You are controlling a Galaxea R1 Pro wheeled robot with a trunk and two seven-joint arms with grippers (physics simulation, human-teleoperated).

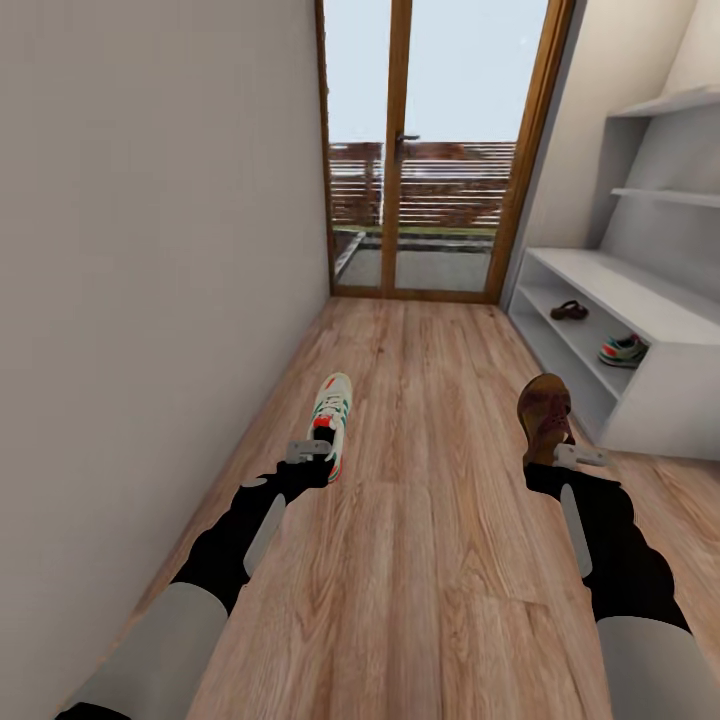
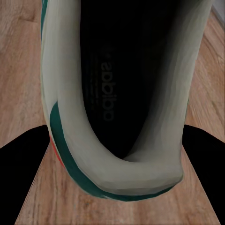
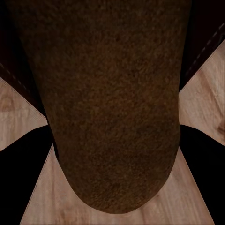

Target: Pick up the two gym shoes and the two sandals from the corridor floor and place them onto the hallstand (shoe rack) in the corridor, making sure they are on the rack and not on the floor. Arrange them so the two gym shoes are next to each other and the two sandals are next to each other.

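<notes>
The left claw [image 1: 318, 447] is closed on the heel of a cream-white gym shoe [image 1: 333, 416] with green stripes and a red tongue, holding it above the corridor floor [image 1: 420, 560] near the pale left wall [image 1: 150, 300]; in the left wrist view the shoe's dark opening [image 2: 126, 79] sits between the two black fingers [image 2: 23, 173]. The right claw [image 1: 560, 455] grips the heel end of a dark brown sandal [image 1: 545, 412] — its footbed [image 3: 112, 103] faces the right wrist camera. On the right, the hallstand [image 1: 650, 310] carries a second sandal [image 1: 569, 310] and a second gym shoe [image 1: 623, 350] on its upper low shelf, well apart — glass doors [image 1: 430, 150] close the corridor.
</notes>
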